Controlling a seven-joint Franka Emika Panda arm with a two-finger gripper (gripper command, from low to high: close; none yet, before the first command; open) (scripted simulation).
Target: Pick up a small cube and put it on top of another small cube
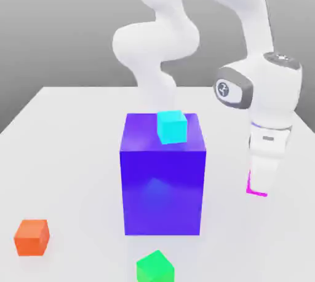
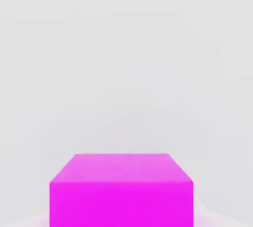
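- Gripper (image 1: pixel 257 190) of the white arm points down at the exterior view's right, its fingers closed on the small plain magenta-pink cube (image 1: pixel 253 188); just a sliver of pink shows at the fingertips.
- Magenta-pink cube (image 2: pixel 121 191) is held in the closed fingers, well apart from the small plain green cube (image 1: pixel 155 267) at the near edge.
- Handling, as a judgement: the cube looks rigid, light and smooth-faced, so a squeeze on two opposite flat sides, centred, should hold; an off-centre pinch could let it twist.
- Containers: none here. The big blue-violet block (image 1: pixel 163 182) carries a small cyan cube (image 1: pixel 171 126) on its top face.
- Small orange cube (image 1: pixel 32 238) lies alone at the exterior view's left.
- Green cube offers a small landing face, so placement will need care.
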